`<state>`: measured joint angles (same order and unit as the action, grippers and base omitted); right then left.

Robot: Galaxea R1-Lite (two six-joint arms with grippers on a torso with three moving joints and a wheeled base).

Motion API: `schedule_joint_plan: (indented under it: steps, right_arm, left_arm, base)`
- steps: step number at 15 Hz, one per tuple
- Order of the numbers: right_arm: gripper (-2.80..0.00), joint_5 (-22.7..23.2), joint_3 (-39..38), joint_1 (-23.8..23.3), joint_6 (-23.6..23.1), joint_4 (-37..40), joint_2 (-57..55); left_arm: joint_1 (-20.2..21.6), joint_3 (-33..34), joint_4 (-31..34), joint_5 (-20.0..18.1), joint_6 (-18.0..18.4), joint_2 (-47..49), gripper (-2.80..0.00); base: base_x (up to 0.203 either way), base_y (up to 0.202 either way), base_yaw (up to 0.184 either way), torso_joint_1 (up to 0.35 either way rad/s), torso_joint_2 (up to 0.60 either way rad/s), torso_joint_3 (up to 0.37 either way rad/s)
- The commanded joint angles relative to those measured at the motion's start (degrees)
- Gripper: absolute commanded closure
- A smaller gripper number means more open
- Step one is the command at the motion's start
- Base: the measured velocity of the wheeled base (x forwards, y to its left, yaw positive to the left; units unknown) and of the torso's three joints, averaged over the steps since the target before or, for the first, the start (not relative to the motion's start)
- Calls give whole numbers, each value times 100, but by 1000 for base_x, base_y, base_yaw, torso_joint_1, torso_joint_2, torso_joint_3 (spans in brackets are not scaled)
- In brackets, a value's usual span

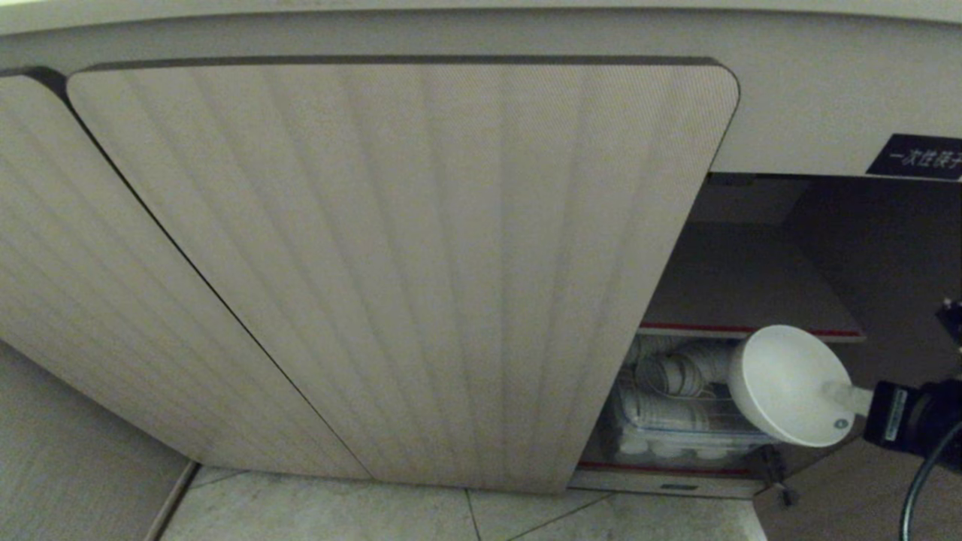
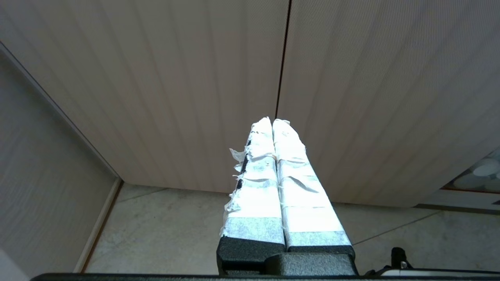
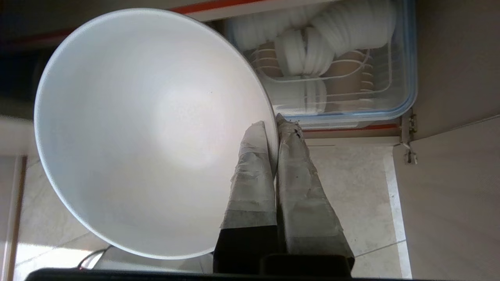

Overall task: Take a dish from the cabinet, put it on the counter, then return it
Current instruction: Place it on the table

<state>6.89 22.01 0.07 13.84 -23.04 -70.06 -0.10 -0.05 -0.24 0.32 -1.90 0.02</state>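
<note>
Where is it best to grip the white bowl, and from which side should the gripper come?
At the rim. The bowl is wide and deep, too broad to span, but its thin wall fits between the fingers. The right gripper does this now: shut on the rim, one finger inside, one outside, coming from the open mouth's edge.

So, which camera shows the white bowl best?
The right wrist view: the bowl fills it, its rim pinched by the right gripper. The head view shows it small, from outside, before the open cabinet. The left wrist view misses it.

dish (image 1: 789, 383) before cabinet (image 1: 421, 255) opening
</note>
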Motion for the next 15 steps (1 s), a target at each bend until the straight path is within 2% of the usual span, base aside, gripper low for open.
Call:
schedule_joint_plan:
  steps: [1,6,8,12,15]
  right_arm:
    - [0,5,-120,65,-7,-4,310]
    - [0,-35,-211,292,-114,1075,1376]
    - [0,-53,-202,303,-207,1227,1456]
    - [0,-22,-293,467,-695,1712,1614]
    - [0,32,-277,529,-768,1996,1679]
  left_arm:
    - [1,3,-2,3,-3,-2,0]
    - [1,-4,-2,3,-3,-2,0]
    - [1,-4,-2,3,-3,-2,0]
    - [1,-4,-2,3,-3,-2,0]
    - [1,0,-2,3,-3,-2,0]
  base:
    - [0,0,0,0,0,0]
    - [0,0,0,0,0,0]
    - [0,0,0,0,0,0]
    - [0,0,0,0,0,0]
    - [0,0,0,0,0,0]
